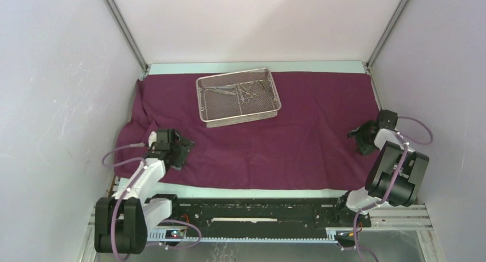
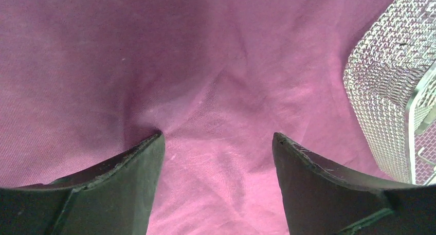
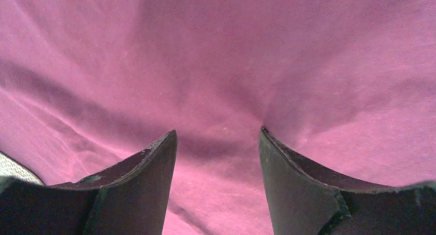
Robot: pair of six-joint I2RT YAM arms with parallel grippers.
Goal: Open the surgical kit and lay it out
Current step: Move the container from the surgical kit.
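The maroon cloth wrap (image 1: 298,130) lies spread out. Both claws have their tips down on it, fingers apart, nothing clamped. The left gripper (image 1: 184,153) is near the cloth's near-left edge, the right gripper (image 1: 356,137) by its right edge. The mesh tray (image 1: 240,117), holding steel instruments (image 1: 243,91), sits ahead and right of the left claw, with bare cloth between. The left wrist view shows the tray's wall close up; the right wrist view shows creased cloth.

Noting the cloth wrap (image 1: 321,130) lying spread over the table (image 1: 258,191), the wire-mesh tray (image 1: 243,119) sitting on it toward the far side, left of centre, holding the instruments (image 1: 243,91), the left gripper (image 1: 184,151) touching the cloth at near left, the right gripper (image 1: 356,137) by its right edge.
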